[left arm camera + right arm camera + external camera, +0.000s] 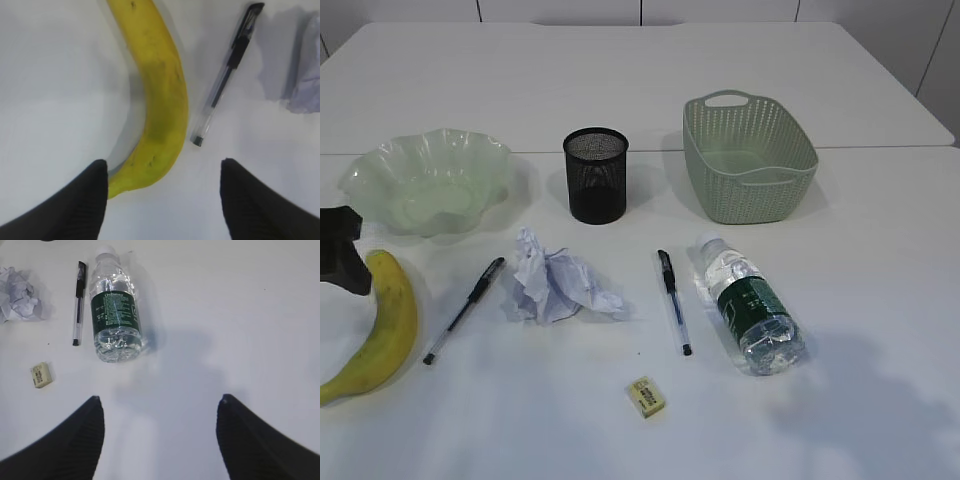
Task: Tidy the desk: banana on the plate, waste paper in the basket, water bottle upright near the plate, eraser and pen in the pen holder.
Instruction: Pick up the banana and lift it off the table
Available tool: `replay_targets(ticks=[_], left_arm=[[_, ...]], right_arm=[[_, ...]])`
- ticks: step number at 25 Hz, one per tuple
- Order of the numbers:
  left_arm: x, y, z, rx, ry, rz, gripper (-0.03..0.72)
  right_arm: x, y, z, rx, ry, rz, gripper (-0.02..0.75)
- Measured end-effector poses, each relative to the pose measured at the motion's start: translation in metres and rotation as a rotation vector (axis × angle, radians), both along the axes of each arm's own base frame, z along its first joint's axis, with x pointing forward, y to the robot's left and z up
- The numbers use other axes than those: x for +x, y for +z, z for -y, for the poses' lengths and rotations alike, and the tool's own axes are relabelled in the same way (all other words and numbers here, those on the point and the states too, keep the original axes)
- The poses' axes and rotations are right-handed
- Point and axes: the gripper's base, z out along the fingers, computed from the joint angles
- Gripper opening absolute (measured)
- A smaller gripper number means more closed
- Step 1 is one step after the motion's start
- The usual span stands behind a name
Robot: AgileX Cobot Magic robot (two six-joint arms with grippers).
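The left gripper (162,200), jaws wide and empty, is hovering over the banana (157,95) lying near-left of the plate (425,180), needing to descend and close; the right gripper (160,440) is hanging open, empty.

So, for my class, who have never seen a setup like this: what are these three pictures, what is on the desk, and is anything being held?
It is a robot with two arms. One picture looks down across the table; the other two come from cameras on each wrist, so the dark shapes at their bottom edges are the fingers. The left tool hangs open over the banana, beside a pen. The right tool is open above bare table near the lying water bottle. Also there: a plate, pen holder, basket, crumpled paper, second pen, eraser. Nothing is held.
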Motion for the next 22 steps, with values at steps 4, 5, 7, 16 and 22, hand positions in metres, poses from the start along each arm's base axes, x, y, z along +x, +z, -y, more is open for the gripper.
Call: replay_targets(ticks=[4,5,7,16,22], left_arm=[[0.011,-0.015,0.007,-0.001,0.023,0.008,0.533],[0.014,-0.019,0.009,0.004,0.025,0.016,0.536],[0.020,-0.026,0.012,0.014,0.031,0.012,0.538],[0.035,-0.059,0.020,0.072,0.033,-0.065,0.539],[0.040,-0.071,0.020,0.096,0.032,-0.092,0.540]], right_arm=[[0.002,-0.001,0.000,0.000,-0.002,-0.003,0.520],[0.003,-0.001,0.000,0.000,-0.003,-0.004,0.520],[0.003,-0.001,0.000,0.000,-0.004,-0.004,0.520],[0.003,-0.002,0.001,-0.007,-0.003,-0.005,0.520],[0.004,-0.002,0.001,-0.009,-0.003,-0.003,0.520]])
